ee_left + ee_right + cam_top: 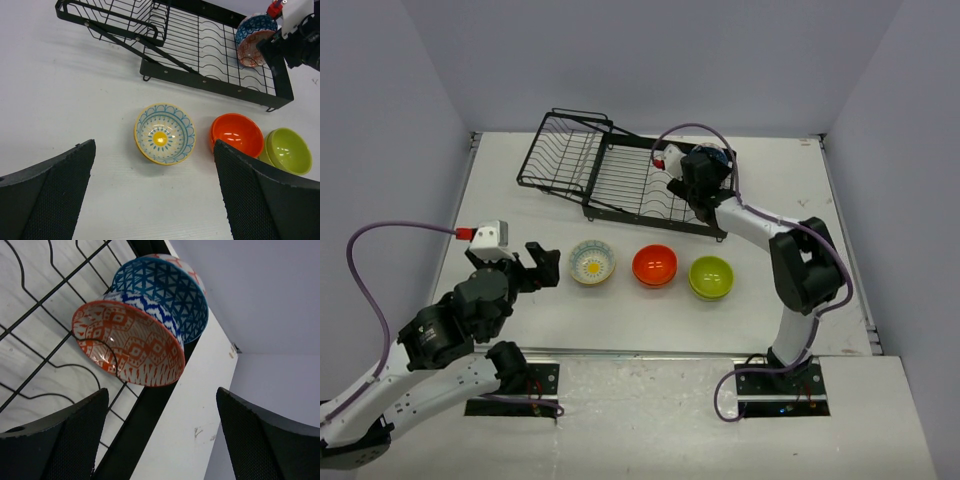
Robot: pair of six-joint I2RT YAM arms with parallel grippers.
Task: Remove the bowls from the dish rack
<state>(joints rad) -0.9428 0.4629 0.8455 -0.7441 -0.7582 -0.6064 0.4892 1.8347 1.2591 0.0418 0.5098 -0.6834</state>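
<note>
- Dish rack (620, 175): far centre of table (520, 210), smaller tilted section at left end.
- Red-patterned bowl (130, 347) and blue lattice bowl (170, 290): on edge at right end of rack, touching, one behind the other.
- Right gripper (161, 395): over right end of rack, jaws apart, nothing between them, both bowls just ahead.
- Cream bowl (592, 262), orange bowl (655, 265), green bowl (711, 277): upright in row on table, near side of rack.
- Left gripper (544, 266): just left of cream bowl, jaws wide apart, empty.

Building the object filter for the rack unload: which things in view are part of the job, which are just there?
Job: dish rack; red-patterned bowl and blue-patterned bowl in it; cream floral bowl, orange bowl, lime green bowl on the table.
Just there: purple cables.
</note>
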